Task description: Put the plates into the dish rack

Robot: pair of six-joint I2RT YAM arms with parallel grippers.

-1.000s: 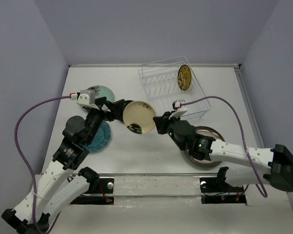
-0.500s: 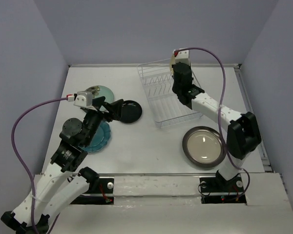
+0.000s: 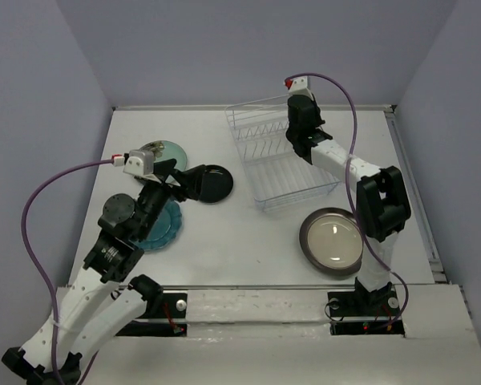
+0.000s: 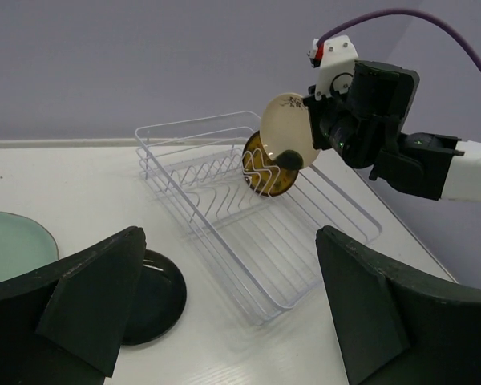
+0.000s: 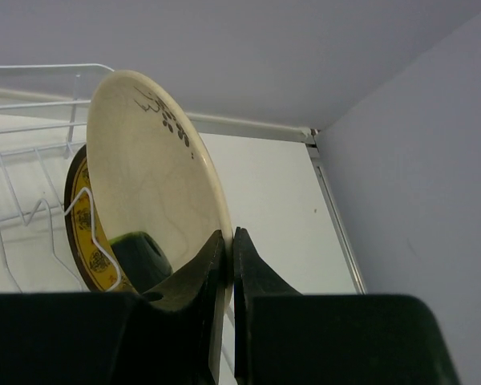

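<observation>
— Plates first: where does each one sit?
— The cream plate (image 5: 144,176) is up on edge over the far end of the dish rack (image 3: 276,176), with the right jaws clamped on its rim. Just behind it the amber plate (image 4: 260,172) stands in the prongs (whether the two touch, I cannot tell). The black plate (image 3: 212,183), teal plate (image 3: 162,224) and pale green plate (image 3: 164,151) lie flat on the desk (image 3: 224,249) at the left. The grey-rimmed plate (image 3: 331,242) lies flat on the near side of the rack.
— And the left jaws?
— Wide apart, holding nothing, high above the desk.
— How will the cream one handle?
— It looks stiff and glossy, so it is probably slick and easy to chip. I'd guess a pinch on the rim alone lets it swing. Lower it slowly into a free slot beside the amber plate, and let go only once the prongs carry it.
— The flat ones?
— They offer little to grab from above. The rim looks like the only hold, probably with one side tipped up first.
</observation>
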